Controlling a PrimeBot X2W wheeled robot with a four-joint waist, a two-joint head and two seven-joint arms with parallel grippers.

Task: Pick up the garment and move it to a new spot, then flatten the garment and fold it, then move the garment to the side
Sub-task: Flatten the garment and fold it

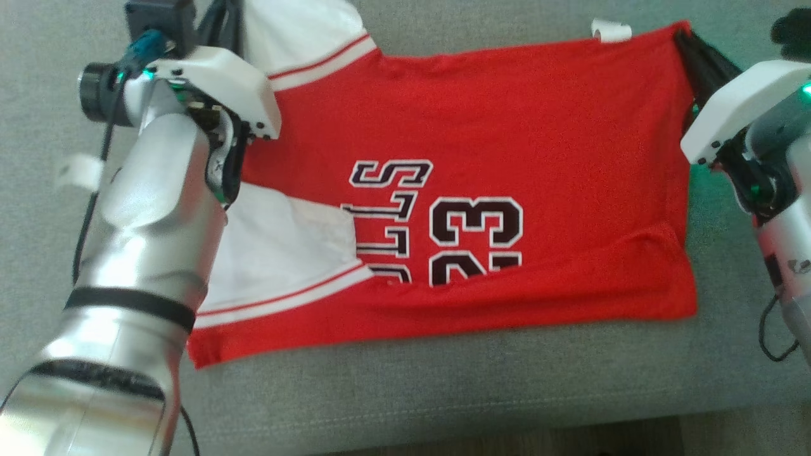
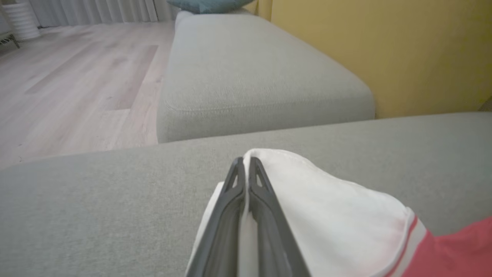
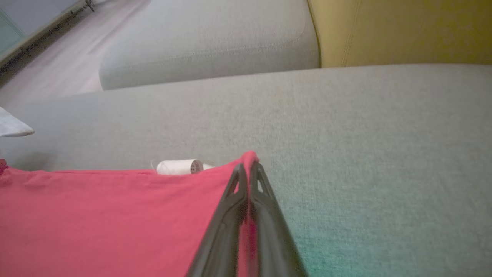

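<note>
Two end effectors are gripping one garment.

Garment (image 1: 475,145): a red jersey with white sleeves, the number 23 and black-and-white lettering. It is lying spread on the grey sofa cushion (image 1: 443,392) with the print facing up, across the centre of the head view. A shallow fold is showing toward its 5 o'clock corner.

Left end effector (image 2: 246,161): the fingers are pressing together, clamping the edge of the white sleeve (image 2: 326,200) at the garment's 11 o'clock corner. The sleeve cloth is bunching around the fingers.

Right end effector (image 3: 248,169): the fingers are drawn together, pinching the red corner of the garment at its 2 o'clock. The corner tip is poking up past the fingertips.

Second white sleeve (image 1: 279,247): it is lying flat at the garment's 8 o'clock, partly behind the left forearm (image 1: 146,253).

Small white label (image 3: 180,167): it is curling out from the garment's far edge, at 1 o'clock and near the right end effector.

Yellow sofa back: it is standing at 1 o'clock in the left wrist view.
</note>
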